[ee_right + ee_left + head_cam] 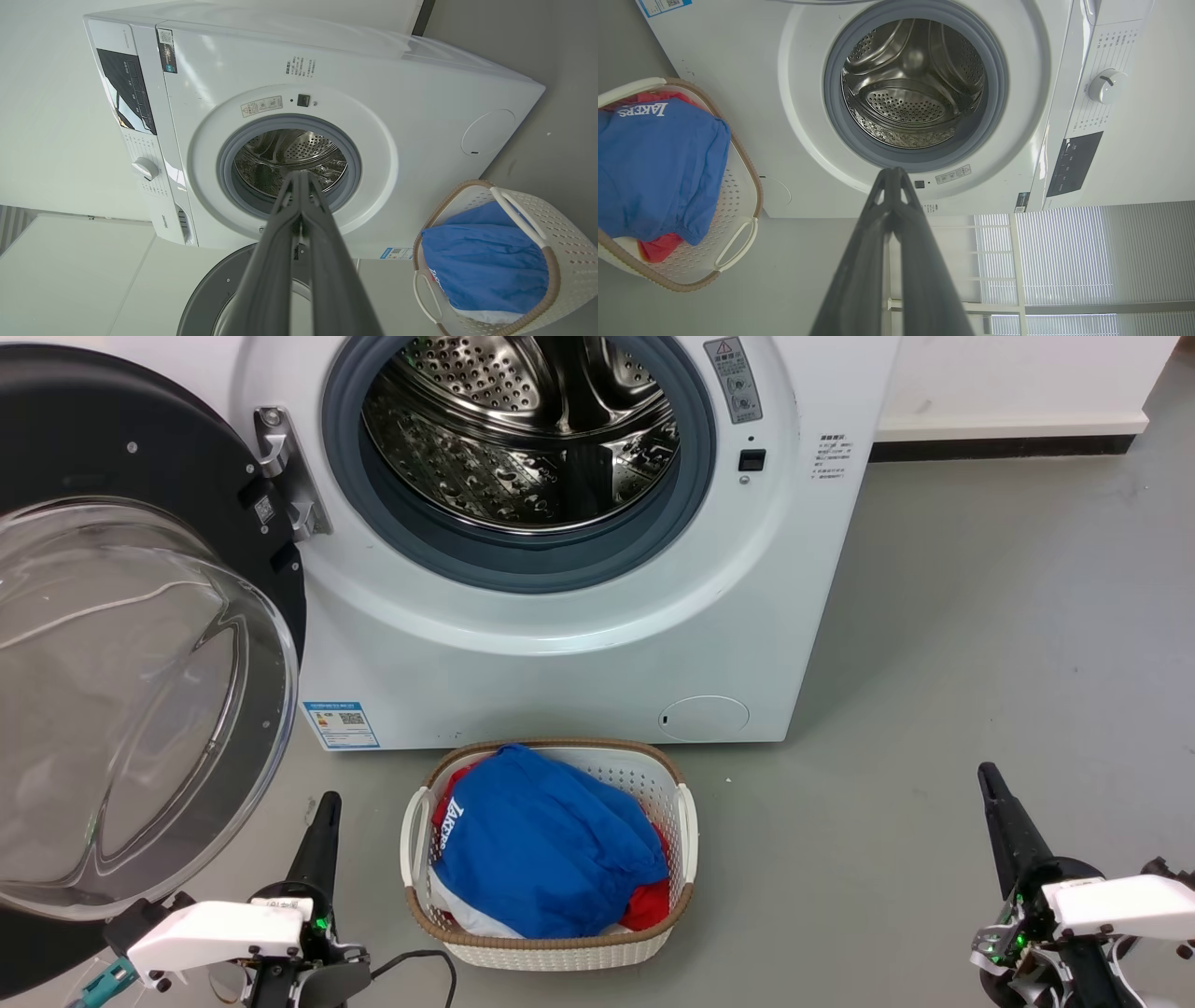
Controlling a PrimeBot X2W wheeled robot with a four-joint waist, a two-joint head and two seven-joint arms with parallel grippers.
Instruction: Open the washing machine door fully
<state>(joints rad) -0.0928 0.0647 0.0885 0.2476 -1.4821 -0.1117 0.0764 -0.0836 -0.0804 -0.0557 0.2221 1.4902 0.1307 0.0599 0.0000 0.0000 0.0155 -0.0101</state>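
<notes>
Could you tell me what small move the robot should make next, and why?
Probably just hold both arms back: the door already stands swung wide to the left of the washing machine, its drum opening uncovered. The left claw and right claw are shut, low and apart from the door.

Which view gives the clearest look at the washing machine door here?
The head view: the washing machine door stands swung wide at the left, with black rim, glass bowl and hinge visible. The right wrist view catches an arc of its rim, partly behind the right gripper. The left wrist view faces the drum opening.
</notes>
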